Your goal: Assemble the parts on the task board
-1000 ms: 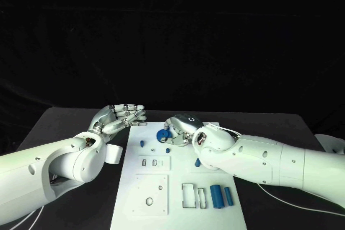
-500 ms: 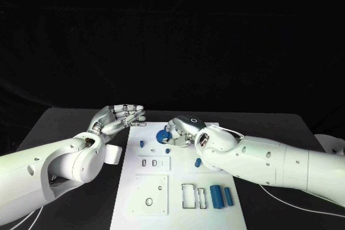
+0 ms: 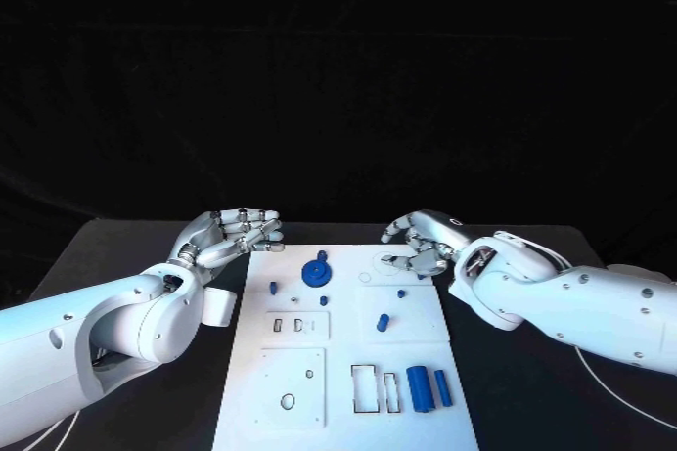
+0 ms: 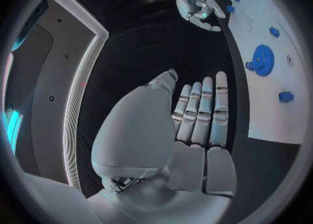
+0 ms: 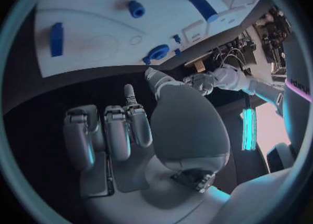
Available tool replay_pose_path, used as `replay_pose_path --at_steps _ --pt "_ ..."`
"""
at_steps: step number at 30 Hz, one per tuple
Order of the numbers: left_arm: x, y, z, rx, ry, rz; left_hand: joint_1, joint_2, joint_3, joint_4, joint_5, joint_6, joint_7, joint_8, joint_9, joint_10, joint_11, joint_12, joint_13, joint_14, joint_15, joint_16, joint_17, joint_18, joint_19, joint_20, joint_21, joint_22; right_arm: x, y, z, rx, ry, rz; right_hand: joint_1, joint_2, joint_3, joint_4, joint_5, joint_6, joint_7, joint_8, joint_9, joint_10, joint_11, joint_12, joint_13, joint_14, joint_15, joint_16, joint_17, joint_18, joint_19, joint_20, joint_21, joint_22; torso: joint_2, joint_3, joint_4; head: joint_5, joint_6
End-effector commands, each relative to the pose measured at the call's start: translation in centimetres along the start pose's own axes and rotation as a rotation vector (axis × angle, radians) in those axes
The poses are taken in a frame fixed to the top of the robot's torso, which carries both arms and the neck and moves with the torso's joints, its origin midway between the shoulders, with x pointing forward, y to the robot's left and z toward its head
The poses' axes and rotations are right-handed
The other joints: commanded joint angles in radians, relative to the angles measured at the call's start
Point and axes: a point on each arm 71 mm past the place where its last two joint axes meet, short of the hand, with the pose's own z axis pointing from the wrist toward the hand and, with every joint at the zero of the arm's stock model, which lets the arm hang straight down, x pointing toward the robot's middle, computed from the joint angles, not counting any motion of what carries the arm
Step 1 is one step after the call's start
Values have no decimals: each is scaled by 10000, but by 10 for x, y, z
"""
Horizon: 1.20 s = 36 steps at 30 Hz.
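Note:
The white task board [image 3: 424, 345] lies mid-table. A blue gear [image 3: 316, 272] sits on its far part, free of both hands; it also shows in the wrist views [image 4: 262, 60] [image 5: 157, 53]. Small blue pieces [image 3: 274, 288] [image 3: 381, 322] lie around it, and two blue cylinders [image 3: 419, 386] rest near the front right. My right hand [image 3: 421, 244] hovers at the board's far right corner, fingers curled in, holding nothing [image 5: 124, 130]. My left hand [image 3: 233, 231] stays off the board's far left corner, fingers side by side and empty [image 4: 189, 125].
Two raised white plates [image 3: 300, 325] [image 3: 293, 387] with holes sit on the board's left half, and rectangular slots [image 3: 374, 387] lie beside the cylinders. Black table [image 3: 127, 255] flanks the board on both sides.
My right hand has moved away from the blue gear and drawn back to the right, off the board's middle. The gear stays on the board. My left hand has barely moved.

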Motion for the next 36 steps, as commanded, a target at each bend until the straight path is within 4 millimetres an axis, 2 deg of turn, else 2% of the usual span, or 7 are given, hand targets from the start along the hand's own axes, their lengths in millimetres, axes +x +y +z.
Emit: replay_pose_path --at_steps 1,7,8,17,20,26,36 --pt "3 -1 1 75 215 -121 118 -18 50 16 -22 -40 20 -41 0 -2 27 -45 -14 -92 9 -46 16 93 0 -7 53 17 -5 -13 -13 -140 776 1678 272 -58 61 -190 -37 86 -13 -57 -14 134 -66 -32 1548 973 -66 33 2254 -119 949 -68 -15 2560 -74 31 -103 -20 4" --pt "4 0 3 68 259 -135 128 -21 59 6 -21 -34 12 -38 2 5 24 -41 -12 -92 8 -47 20 93 -4 -7 57 18 -20 -49 -34 361 725 1664 579 -197 251 -473 172 144 -148 -125 -40 141 -194 -34 1553 989 -196 53 2326 -127 968 -182 5 2583 -121 90 -153 -69 -6" --pt "5 0 3 68 264 -137 128 -21 59 6 -21 -34 12 -38 2 5 24 -41 -12 -92 8 -47 20 93 -4 -7 57 18 -21 -54 -36 438 709 1638 689 -245 347 -577 390 115 -105 -179 -61 161 -177 -12 1576 1002 -176 69 2382 -144 1011 -191 55 2635 -122 99 -156 -72 -6" --pt "5 1 4 65 284 -142 137 -20 71 -3 -20 -25 5 -35 4 14 21 -37 -10 -91 7 -49 25 93 -8 -7 63 21 -16 -79 -47 969 903 1489 744 -333 472 -705 503 -90 23 -362 -124 114 -71 -67 1529 1006 -73 74 2399 -144 1011 -130 55 2635 -118 163 -141 -44 -40" --pt "5 1 5 64 281 -140 137 -20 71 -3 -20 -25 5 -35 4 14 21 -37 -10 -91 7 -49 25 93 -8 -7 63 21 -11 -80 -46 1036 953 1462 761 -332 507 -733 529 -105 39 -383 -130 111 -57 -70 1527 1005 -57 73 2394 -144 1011 -114 55 2635 -112 127 -156 -25 -58" --pt "5 1 5 67 292 -145 137 -20 71 -3 -20 -25 5 -35 4 14 21 -37 -10 -91 7 -49 25 93 -8 -7 63 21 0 -81 -41 1133 1027 1400 760 -333 513 -736 533 -111 43 -389 -132 115 -54 -65 1532 1006 -54 74 2400 -144 1011 -111 55 2635 -109 98 -136 -36 -102" --pt "5 1 5 69 281 -139 137 -20 71 -3 -20 -25 5 -35 4 14 21 -37 -10 -91 7 -49 25 93 -8 -7 63 21 15 -80 -34 1295 1039 1391 726 -274 582 -730 525 -81 69 -397 -131 139 -28 -36 1559 1011 -29 80 2419 -144 1011 -86 55 2635 -111 95 -130 -22 -143"
